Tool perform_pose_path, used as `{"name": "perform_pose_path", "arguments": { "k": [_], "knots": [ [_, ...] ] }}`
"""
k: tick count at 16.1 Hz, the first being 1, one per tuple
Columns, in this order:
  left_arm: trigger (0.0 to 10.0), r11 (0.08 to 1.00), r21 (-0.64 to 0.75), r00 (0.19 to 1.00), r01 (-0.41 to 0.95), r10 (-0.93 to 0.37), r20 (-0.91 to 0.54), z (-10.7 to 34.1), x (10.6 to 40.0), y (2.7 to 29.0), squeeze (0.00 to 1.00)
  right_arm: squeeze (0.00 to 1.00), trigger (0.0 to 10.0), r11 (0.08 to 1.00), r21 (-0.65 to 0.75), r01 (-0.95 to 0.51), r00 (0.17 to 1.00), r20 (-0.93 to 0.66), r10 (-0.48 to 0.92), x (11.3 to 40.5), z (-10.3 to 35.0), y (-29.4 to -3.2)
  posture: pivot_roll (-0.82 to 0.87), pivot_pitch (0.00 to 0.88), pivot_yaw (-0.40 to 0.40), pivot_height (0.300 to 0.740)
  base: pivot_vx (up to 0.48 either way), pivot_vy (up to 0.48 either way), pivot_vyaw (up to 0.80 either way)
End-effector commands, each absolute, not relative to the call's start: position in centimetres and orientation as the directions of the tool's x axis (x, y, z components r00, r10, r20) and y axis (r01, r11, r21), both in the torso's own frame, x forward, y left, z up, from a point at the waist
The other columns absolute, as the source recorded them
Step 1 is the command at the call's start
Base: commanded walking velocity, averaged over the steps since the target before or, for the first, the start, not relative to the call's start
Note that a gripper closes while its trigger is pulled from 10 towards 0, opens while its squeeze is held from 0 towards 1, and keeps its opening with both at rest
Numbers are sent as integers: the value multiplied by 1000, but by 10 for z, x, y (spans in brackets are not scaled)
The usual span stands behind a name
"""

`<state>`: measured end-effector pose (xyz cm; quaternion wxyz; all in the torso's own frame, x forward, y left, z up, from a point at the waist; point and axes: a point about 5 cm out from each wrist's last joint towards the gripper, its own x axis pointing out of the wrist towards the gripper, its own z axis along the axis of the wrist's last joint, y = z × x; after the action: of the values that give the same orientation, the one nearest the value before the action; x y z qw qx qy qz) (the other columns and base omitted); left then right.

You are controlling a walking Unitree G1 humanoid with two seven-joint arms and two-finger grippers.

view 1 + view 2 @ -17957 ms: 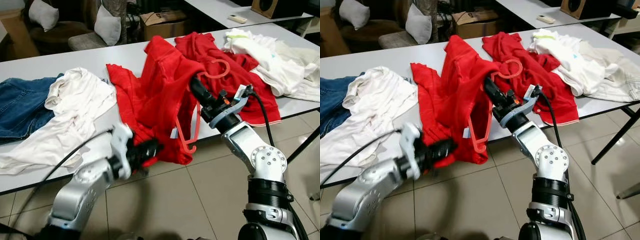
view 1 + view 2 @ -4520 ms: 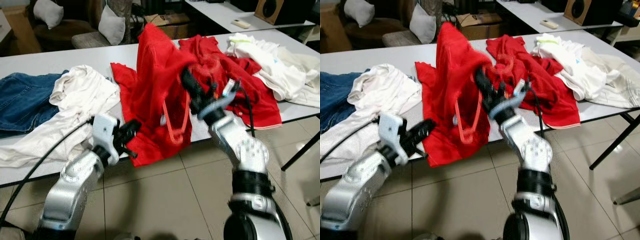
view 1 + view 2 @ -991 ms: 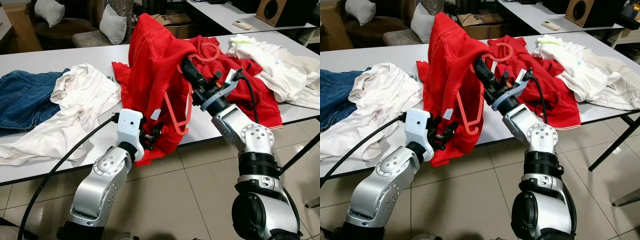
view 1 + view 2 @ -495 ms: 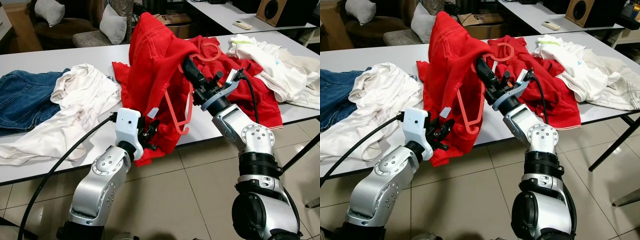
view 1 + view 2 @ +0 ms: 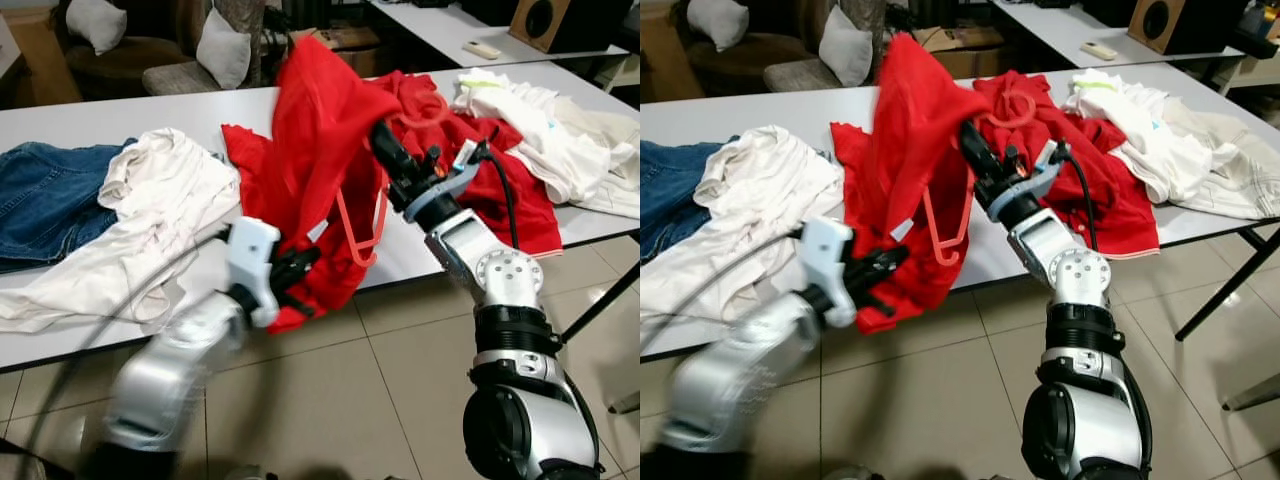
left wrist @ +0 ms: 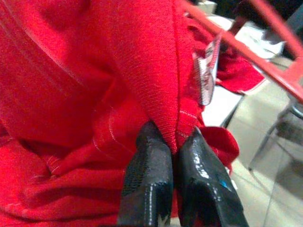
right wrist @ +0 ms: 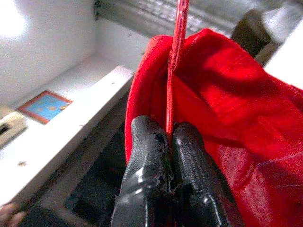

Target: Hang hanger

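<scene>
Left arm sweeps aside with the garment hem while the right holds the hanger raised.

We see the right gripper pinched tight on the red hanger, lifted above the white table inside the red garment. The left gripper, clamped on a fold of that fabric, has blurred and drawn leftward since half a second ago, tugging the cloth; we judge the dressing step still under way.
</scene>
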<state>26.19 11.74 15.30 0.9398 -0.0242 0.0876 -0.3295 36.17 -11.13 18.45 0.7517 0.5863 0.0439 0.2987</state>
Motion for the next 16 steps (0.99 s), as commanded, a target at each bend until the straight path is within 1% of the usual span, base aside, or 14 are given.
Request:
{"name": "perform_pose_path", "arguments": {
  "k": [1,2,4,5,6,7,8,9,11,13,14,15,16],
  "knots": [
    [0,722,-115,711,682,-692,-126,166,261,123,0,0,10000,148,904,-400,826,286,486,364,188,-109,-28,0,-13,740,0,0,0],
    [0,679,-123,669,724,-734,-118,173,259,125,0,0,10000,151,906,-397,828,282,484,364,186,-107,-23,0,-9,740,0,0,0],
    [0,621,-138,611,771,-784,-113,180,255,124,0,0,10000,154,910,-385,835,272,478,364,184,-105,-21,0,-2,740,0,0,0],
    [0,554,-173,547,814,-832,-92,185,250,117,0,0,10000,169,920,-355,856,247,454,366,180,-102,-22,0,3,740,0,0,0],
    [0,505,-196,499,840,-863,-84,186,247,109,0,0,10000,195,924,-330,875,222,431,368,177,-101,-23,0,5,740,0,0,0],
    [0,446,-214,437,869,-895,-93,185,241,103,0,0,10000,198,934,-299,889,197,413,371,174,-100,-25,0,8,740,0,0,0],
    [0,431,-215,420,876,-902,-97,184,240,102,0,0,10000,192,936,-296,891,198,409,371,173,-100,-25,0,8,740,0,0,0],
    [0,398,-228,384,888,-917,-105,184,236,100,0,0,10000,191,936,-295,894,200,402,372,173,-100,-25,0,10,740,0,0,0],
    [0,354,-254,343,900,-935,-86,187,234,90,0,0,10000,209,946,-248,916,158,369,374,169,-99,-24,0,6,740,0,0,0],
    [0,359,-260,348,896,-933,-89,187,239,81,0,0,10000,222,949,-225,923,135,361,375,166,-96,-23,0,3,740,0,0,0],
    [0,432,-229,422,872,-902,-96,189,254,69,0,0,10000,243,949,-203,926,106,361,375,162,-90,-23,0,3,740,0,0,0],
    [0,476,-190,461,859,-880,-116,190,262,63,0,0,10000,241,950,-200,925,102,366,376,162,-86,-23,0,4,740,0,0,0],
    [0,490,-164,475,856,-871,-125,190,264,56,0,0,10000,223,952,-211,920,117,373,376,167,-83,-26,0,6,740,0,0,0]
  ]
}}
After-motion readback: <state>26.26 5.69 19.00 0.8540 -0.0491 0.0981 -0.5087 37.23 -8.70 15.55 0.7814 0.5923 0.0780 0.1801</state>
